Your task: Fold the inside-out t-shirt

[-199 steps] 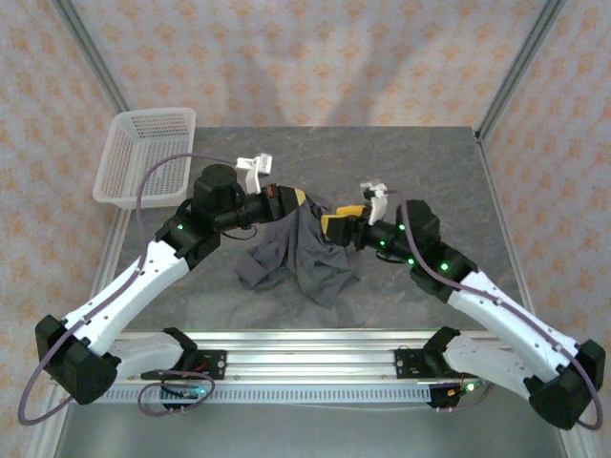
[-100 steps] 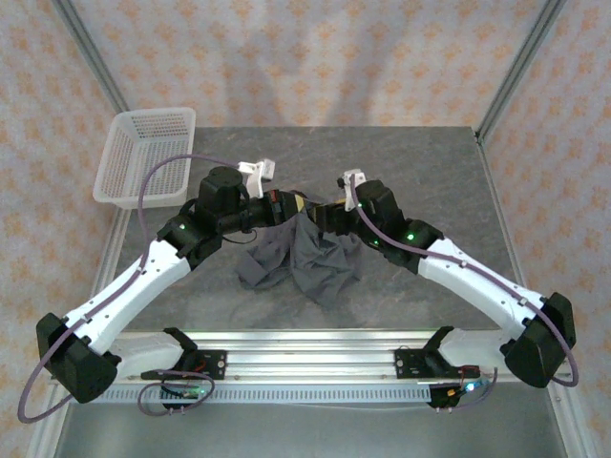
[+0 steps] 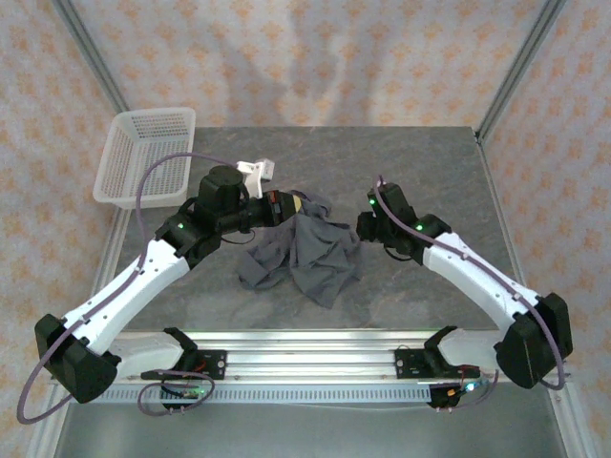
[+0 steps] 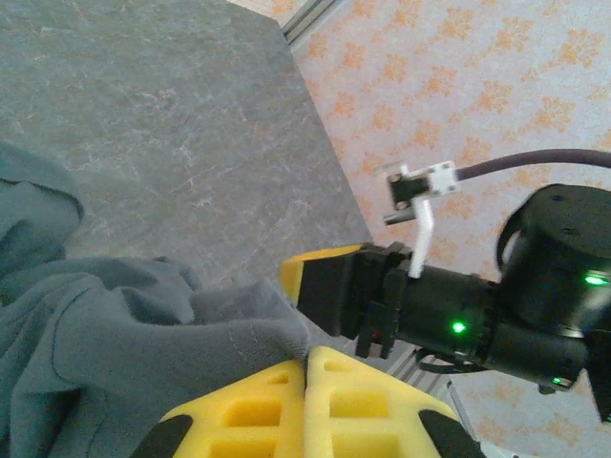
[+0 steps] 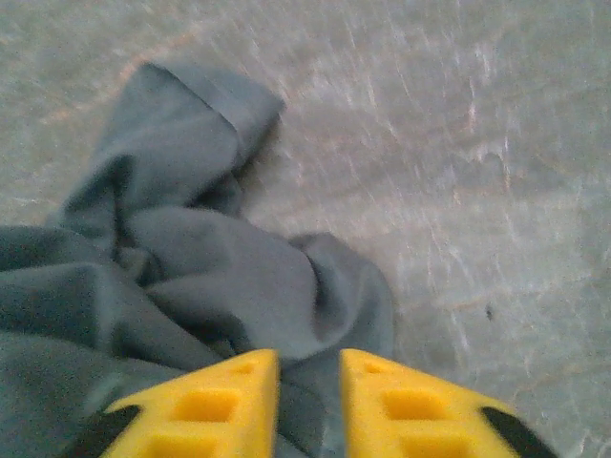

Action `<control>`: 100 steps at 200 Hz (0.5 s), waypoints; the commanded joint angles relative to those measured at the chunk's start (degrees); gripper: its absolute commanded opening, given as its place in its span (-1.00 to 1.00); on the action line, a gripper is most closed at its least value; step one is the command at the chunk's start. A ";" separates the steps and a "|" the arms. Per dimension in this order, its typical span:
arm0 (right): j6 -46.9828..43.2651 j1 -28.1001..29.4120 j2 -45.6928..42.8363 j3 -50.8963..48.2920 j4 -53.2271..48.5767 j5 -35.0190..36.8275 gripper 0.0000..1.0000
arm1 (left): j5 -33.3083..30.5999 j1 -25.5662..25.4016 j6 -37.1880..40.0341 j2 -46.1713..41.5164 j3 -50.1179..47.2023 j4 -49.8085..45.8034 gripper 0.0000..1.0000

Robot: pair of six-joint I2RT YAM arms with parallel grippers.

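**Holds.** The t-shirt (image 3: 304, 256) lies crumpled at the middle of the table, between the two arms. Its far edge is lifted off the surface and the rest sags in loose folds towards the near side. It is bunched rather than spread, so in my judgement the task is at an early stage: no fold is made, and the cloth is being raised to open it out.

The left gripper (image 4: 307, 357) is clenched, its yellow fingers pressed together with a pinch of shirt at the tips. This hold carries the raised edge.

The right gripper (image 5: 309, 355) sits low at the shirt's right edge. Its fingers stand slightly apart with nothing in the gap. It has not bitten the cloth. Its position suggests a second hold is sought, so the shirt can be stretched between both arms.

**Surroundings.** The walls (image 3: 315, 57) are papered in a pale orange floral pattern and framed by metal posts. The table (image 3: 430, 162) is grey and stone-patterned. A white mesh basket (image 3: 143, 157) stands at its far left corner, well apart from the shirt.
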 commanded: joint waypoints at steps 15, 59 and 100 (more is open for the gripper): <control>1.24 -1.04 1.21 -0.64 -1.54 -7.80 -0.86 | -1.91 -0.06 1.12 -1.28 0.78 -0.64 -1.00; 2.50 0.69 -6.78 -4.46 9.71 -15.22 -0.41 | -1.26 -0.05 0.23 -0.54 0.37 0.30 -1.00; -0.78 10.35 -12.74 -9.42 22.85 -0.67 0.26 | -0.86 -0.08 -0.30 -0.10 0.29 1.20 -1.00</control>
